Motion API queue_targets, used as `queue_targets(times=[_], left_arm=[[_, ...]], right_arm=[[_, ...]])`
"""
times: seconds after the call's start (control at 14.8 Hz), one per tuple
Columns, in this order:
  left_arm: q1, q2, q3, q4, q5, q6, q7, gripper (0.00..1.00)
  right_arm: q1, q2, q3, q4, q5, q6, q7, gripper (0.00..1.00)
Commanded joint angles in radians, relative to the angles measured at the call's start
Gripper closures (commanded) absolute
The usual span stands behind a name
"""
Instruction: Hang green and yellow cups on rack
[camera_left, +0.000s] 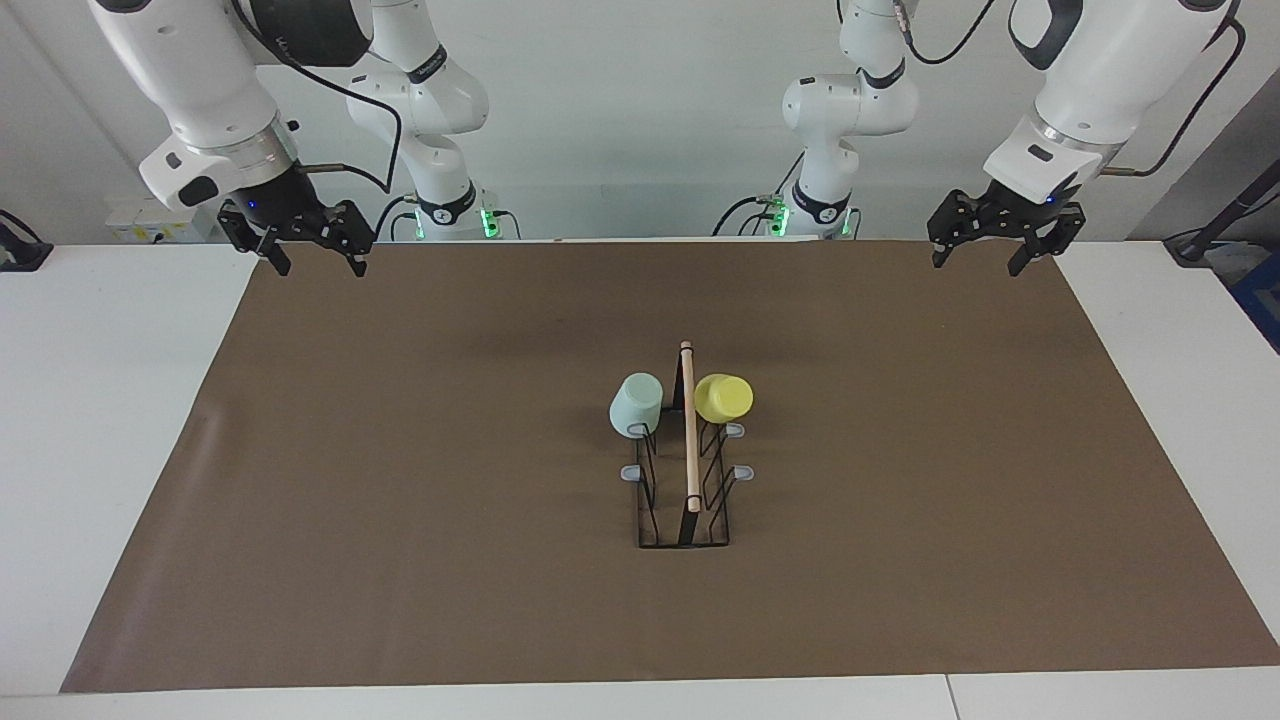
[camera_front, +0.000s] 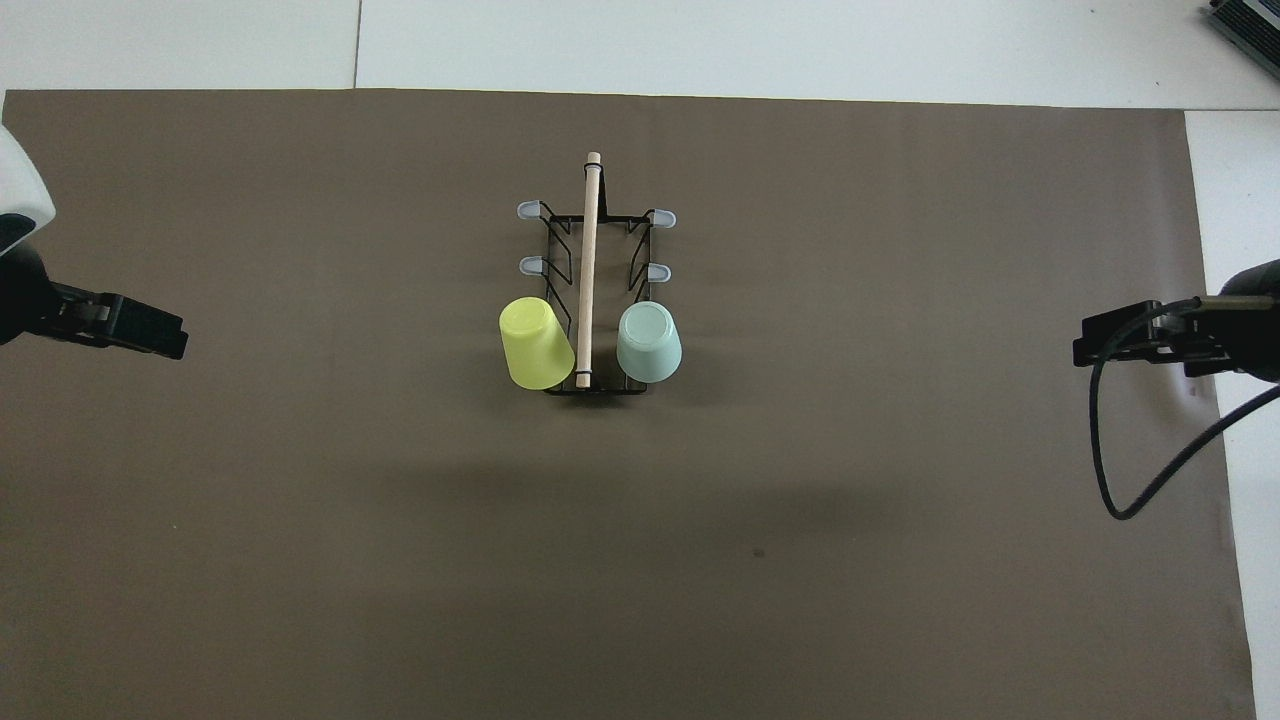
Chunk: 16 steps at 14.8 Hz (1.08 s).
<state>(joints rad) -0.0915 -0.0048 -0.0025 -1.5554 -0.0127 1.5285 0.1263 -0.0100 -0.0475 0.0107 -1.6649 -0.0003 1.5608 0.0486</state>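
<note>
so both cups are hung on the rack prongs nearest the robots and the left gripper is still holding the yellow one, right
Not quite. The yellow cup and green cup do hang on the rack prongs nearest the robots, but the facing view shows the left gripper empty, up over the mat's side.

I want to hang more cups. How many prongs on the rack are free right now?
4. On the rack, two bare prongs per side, all farther from the robots than the yellow cup and green cup, which cover the nearest pair.

Left tool (camera_left: 1003, 236) raised, fingers apart; right tool (camera_left: 297, 240) likewise; both waiting.
</note>
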Motion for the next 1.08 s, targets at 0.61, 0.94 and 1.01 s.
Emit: queue_targets(times=[0.61, 0.94, 1.01], left_arm=[[-0.001, -0.018, 0.010, -0.022, -0.001, 0.025, 0.016, 0.00], [0.009, -0.020, 0.009, -0.023, -0.001, 0.028, 0.018, 0.00], [0.009, -0.020, 0.009, -0.023, -0.001, 0.028, 0.018, 0.00]], right_arm=[[-0.008, 0.028, 0.009, 0.057, 0.008, -0.061, 0.004, 0.00], [-0.002, 0.020, 0.009, 0.031, 0.005, -0.024, 0.016, 0.00], [-0.002, 0.018, 0.009, 0.030, 0.005, -0.024, 0.016, 0.00]])
